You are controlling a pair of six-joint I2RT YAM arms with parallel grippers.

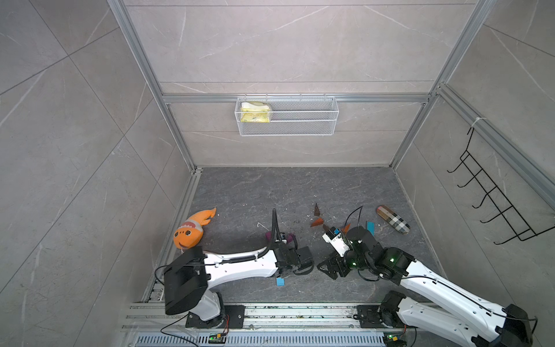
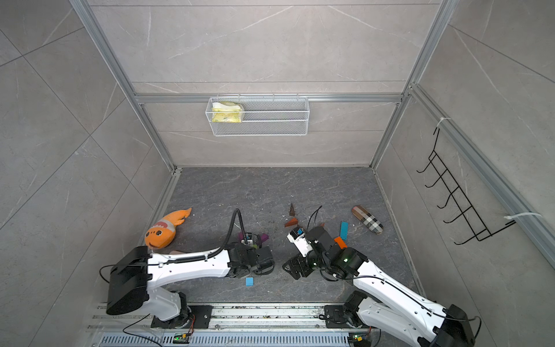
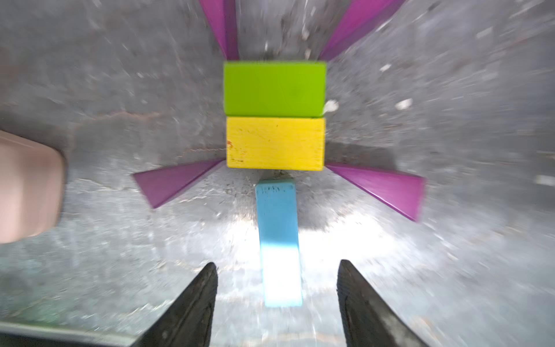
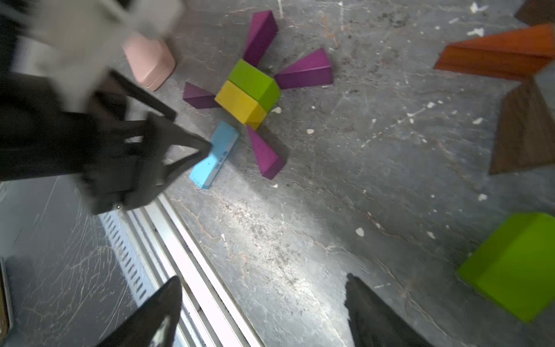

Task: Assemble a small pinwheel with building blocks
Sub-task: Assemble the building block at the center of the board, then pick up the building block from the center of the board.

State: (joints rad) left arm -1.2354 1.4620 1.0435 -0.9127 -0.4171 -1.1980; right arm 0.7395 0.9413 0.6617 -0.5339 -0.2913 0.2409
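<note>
left end effector [image 3: 277,263] and right end effector [image 4: 263,276] stand open; glossy green brick [image 3: 274,88] abuts yellow brick [image 3: 274,143], tapered purple wedges [image 3: 174,183] radiating.

Top views: bright and even, with sharp, clear pictures.
Edges: the walls [image 1: 60,150] lean and stretch outward in both top views.
Shadows: soft dark patches lie on the floor [image 3: 120,270] beside the yellow block [image 3: 274,142] in the left wrist view.
Glare: white shine sits on the floor in both wrist views. The near end of the blue bar [image 3: 279,240] is washed out to white.
Left wrist view: fairly sharp at the middle, smeared into streaks toward the edges.
Right wrist view: the middle is fairly clear. The left arm [image 4: 75,120] is a smudge, and the green block [image 4: 510,264] at the edge looks soft.
</note>
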